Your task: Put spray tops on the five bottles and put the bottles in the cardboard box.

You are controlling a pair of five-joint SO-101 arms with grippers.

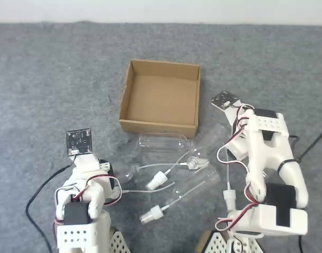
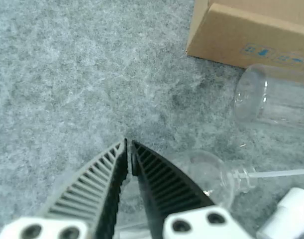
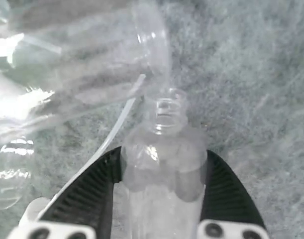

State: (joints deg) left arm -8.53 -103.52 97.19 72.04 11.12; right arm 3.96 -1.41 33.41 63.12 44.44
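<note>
**A:** What has the right pincer (image 3: 164, 157) got?

**B:** A clear bottle (image 3: 164, 186), clamped at the shoulder with a jaw on each side. Its long axis runs straight out from the wrist, and the bare neck (image 3: 164, 110) points away.

**A:** And the left pincer (image 2: 129, 144)?

**B:** Its jaws are drawn together to a thin slit with nothing between the tips. It hangs over the grey worktop (image 2: 67, 74).

**A:** What's in the box (image 1: 158, 127)?

**B:** Just its own cardboard floor. The bottles are all outside it. A second bottle (image 1: 163, 141) lies on its side just before the near wall, long axis along that wall, base toward the left arm. A third bottle (image 2: 211, 172) lies beside the left pincer, its neck toward the right arm and a thin tube in line with it.

**A:** Tops?

**B:** A white spray top (image 1: 156, 181) lies between the arms, and a nearer top (image 1: 152, 214) lies below it. Their tubes slant toward the right arm.
</note>
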